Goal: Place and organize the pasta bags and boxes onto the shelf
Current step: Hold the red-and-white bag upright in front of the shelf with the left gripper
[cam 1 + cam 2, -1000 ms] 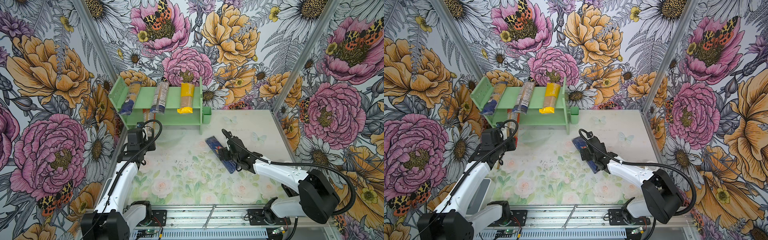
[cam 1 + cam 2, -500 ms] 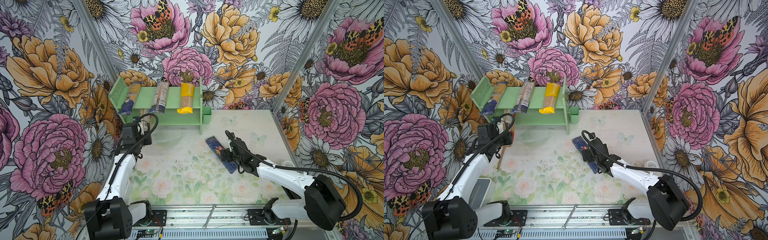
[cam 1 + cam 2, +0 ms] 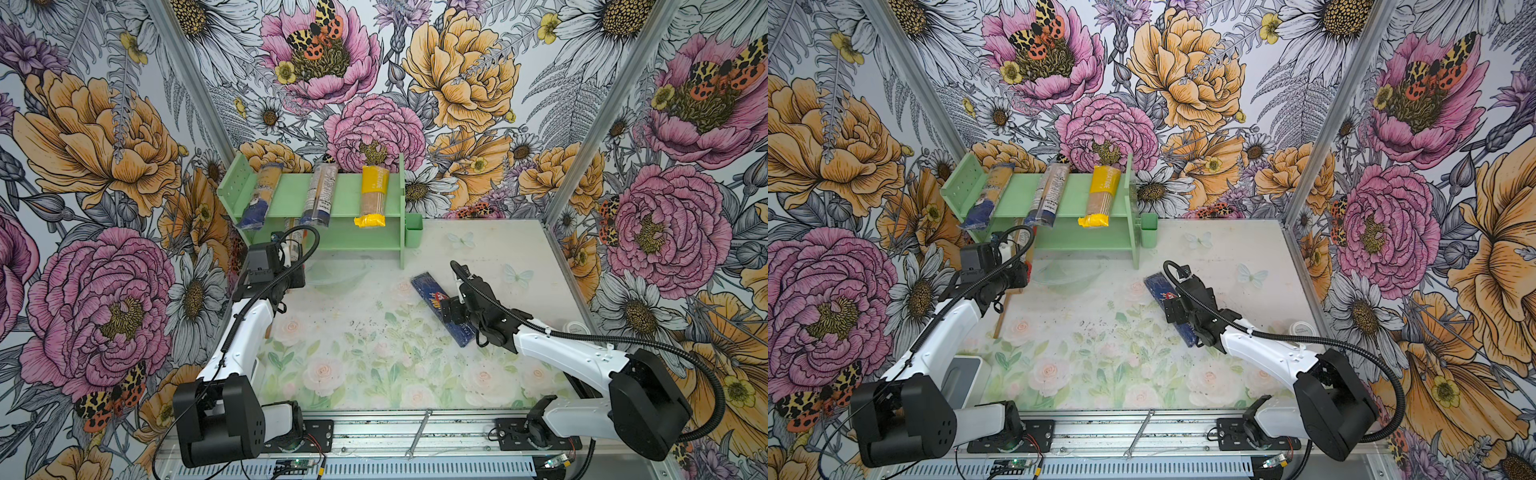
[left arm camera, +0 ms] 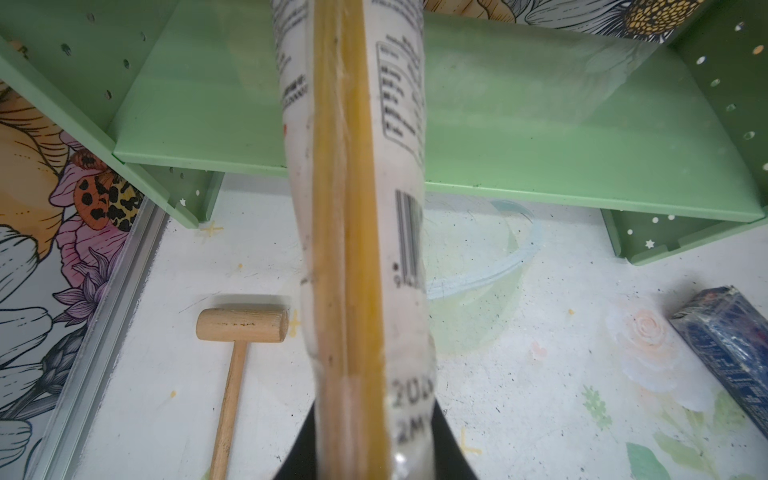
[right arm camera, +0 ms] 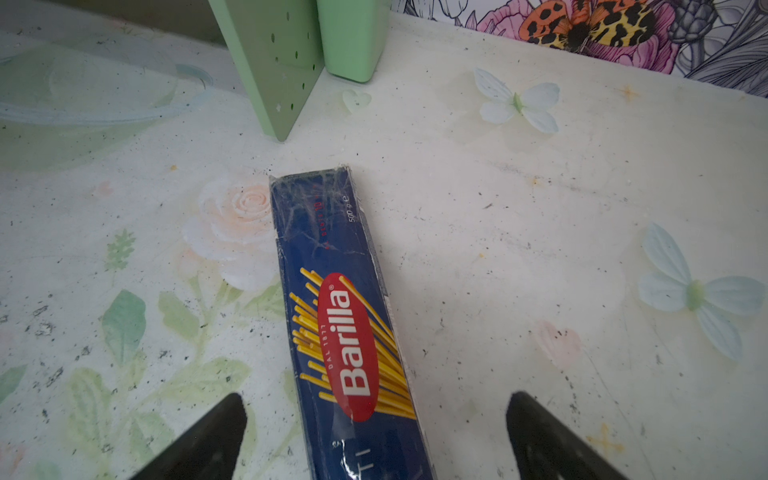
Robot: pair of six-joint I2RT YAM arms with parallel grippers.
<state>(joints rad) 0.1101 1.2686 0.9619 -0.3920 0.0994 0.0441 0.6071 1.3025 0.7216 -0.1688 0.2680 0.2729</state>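
The mint-green shelf (image 3: 340, 199) stands at the back left. Its top tier carries two clear bags with dark blue ends (image 3: 259, 195) (image 3: 319, 195) and a yellow bag (image 3: 372, 195). My left gripper (image 4: 374, 457) is shut on a clear spaghetti bag (image 4: 353, 208). The bag's far end reaches over the lower tier's front edge (image 4: 540, 195), and in a top view it shows at the lower tier's left end (image 3: 296, 243). The dark blue Barilla box (image 5: 349, 316) lies flat on the table (image 3: 432, 295). My right gripper (image 5: 376, 401) hangs open astride its near half, not touching it.
A wooden mallet (image 4: 232, 353) lies by the left wall near the shelf foot. A bowl (image 3: 336, 270) shape is printed on the table top in front of the shelf. A small green cup (image 3: 413, 235) hangs on the shelf's right side. A white round lid (image 3: 575, 326) lies by the right wall.
My left gripper has carried the clear bag a little closer to the shelf's lower tier. My right gripper has shifted slightly over the Barilla box and stayed open.
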